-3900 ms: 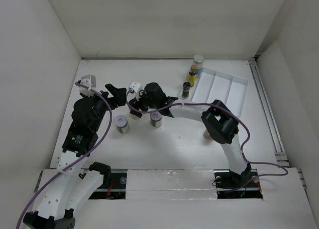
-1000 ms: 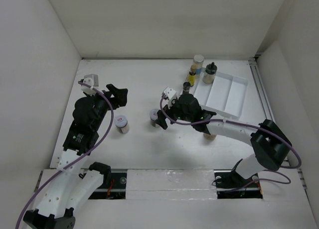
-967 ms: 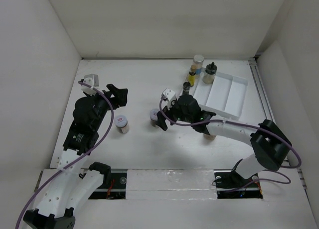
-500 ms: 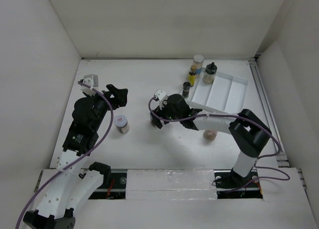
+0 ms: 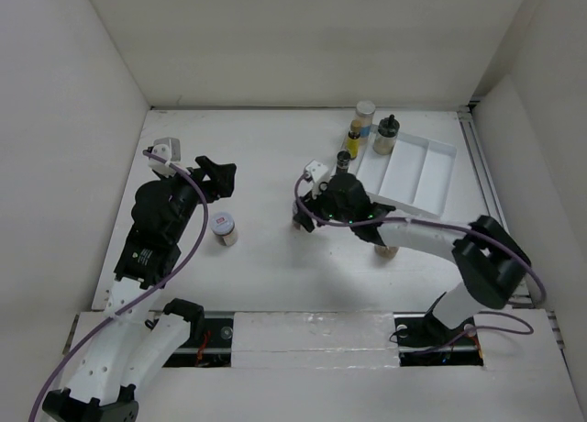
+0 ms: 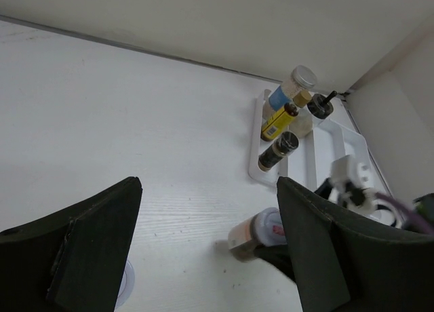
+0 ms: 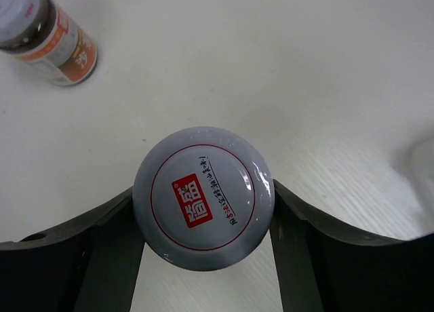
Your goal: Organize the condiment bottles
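The step in hand was the pick-up of one jar (image 7: 203, 198), white-lidded with a red mark, held off the bench (image 5: 266, 147) near its middle. The right gripper (image 5: 303, 216) was grasping it, a finger pressed against each side of the lid in the right wrist view. The left gripper (image 5: 218, 175) hung released over the left half of the bench with nothing between its fingers. A second white-lidded jar (image 5: 223, 227) stood just below it. By my reading the next move called for carrying the lifted jar on to the right toward the white tray (image 5: 431, 179). That meant keeping clear of the dark shaker (image 5: 342, 163) and the slim yellow bottle (image 5: 352, 139) lined up along the tray's left wall. A grey-lidded jar (image 5: 365, 116) stood behind them, and a black-topped bottle (image 5: 386, 134) stood at the tray's far end; I could not tell whether it was inside or just behind. A pink-capped jar (image 5: 386, 249) showed partly from under the right arm. Compared with a second earlier, the right gripper's fingers had gone from beside the jar to holding it. The jar was also slightly further right. The black-topped bottle was missing from the oldest view. The left arm had barely moved.
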Robot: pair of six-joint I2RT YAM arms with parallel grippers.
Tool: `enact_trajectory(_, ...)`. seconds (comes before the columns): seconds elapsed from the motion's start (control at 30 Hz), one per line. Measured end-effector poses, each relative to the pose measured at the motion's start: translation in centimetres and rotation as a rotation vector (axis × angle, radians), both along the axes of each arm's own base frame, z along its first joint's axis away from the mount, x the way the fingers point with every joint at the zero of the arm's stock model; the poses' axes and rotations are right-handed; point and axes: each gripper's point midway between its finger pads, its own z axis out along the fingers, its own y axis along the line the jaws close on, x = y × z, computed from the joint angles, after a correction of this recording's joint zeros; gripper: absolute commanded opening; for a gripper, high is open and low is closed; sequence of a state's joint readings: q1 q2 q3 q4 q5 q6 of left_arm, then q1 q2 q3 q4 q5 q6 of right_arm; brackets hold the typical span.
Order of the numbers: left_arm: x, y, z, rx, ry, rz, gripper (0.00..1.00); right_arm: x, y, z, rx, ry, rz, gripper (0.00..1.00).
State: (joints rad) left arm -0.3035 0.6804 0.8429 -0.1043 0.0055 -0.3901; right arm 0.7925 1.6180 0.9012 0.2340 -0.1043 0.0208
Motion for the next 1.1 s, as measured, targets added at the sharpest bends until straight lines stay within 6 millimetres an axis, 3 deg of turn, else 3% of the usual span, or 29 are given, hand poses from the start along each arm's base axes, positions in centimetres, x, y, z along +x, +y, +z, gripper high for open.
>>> enact_trajectory(0.07, 0.0, -0.1, 0.0, -0.001, 0.000, -0.007, 0.77, 0.7, -2.7, 2.7, 0.046, -0.032, -0.071, 0.45)
enact_trajectory(0.2, -0.1, -0.2, 0.0, -0.001, -0.001, -0.013, 0.77, 5.0, -10.0, 8.6, 0.162, -0.141, -0.332, 0.45)
enact_trajectory(0.3, 0.0, -0.3, 0.0, -0.001, 0.002, -0.017, 0.77, 8.4, -15.1, 10.6, 0.197, -0.209, -0.522, 0.45)
enact_trajectory(0.37, 0.0, -0.4, -0.1, -0.001, 0.004, -0.019, 0.77, 10.5, -18.2, 9.9, 0.184, -0.210, -0.632, 0.45)
enact_trajectory(0.43, 0.0, -0.4, -0.1, -0.001, 0.004, -0.020, 0.77, 12.2, -20.0, 8.0, 0.151, -0.178, -0.692, 0.45)
enact_trajectory(0.57, 0.0, -0.4, -0.1, -0.001, 0.003, -0.020, 0.77, 15.7, -22.7, 3.3, 0.074, -0.090, -0.775, 0.45)
enact_trajectory(0.7, -0.1, -0.3, 0.0, -0.001, 0.001, -0.020, 0.77, 18.4, -24.6, 0.5, 0.044, -0.037, -0.814, 0.45)
enact_trajectory(0.9, 0.0, -0.4, -0.1, -0.001, 0.003, -0.020, 0.77, 21.4, -25.6, 0.1, 0.062, -0.035, -0.831, 0.46)
enact_trajectory(1.07, 0.0, -0.4, -0.1, 0.000, 0.004, -0.020, 0.77, 22.7, -25.8, 0.6, 0.079, -0.042, -0.830, 0.59)
enact_trajectory(1.1, 0.0, -0.4, -0.1, 0.000, 0.005, -0.020, 0.77, 22.8, -25.8, 0.6, 0.079, -0.041, -0.827, 0.66)
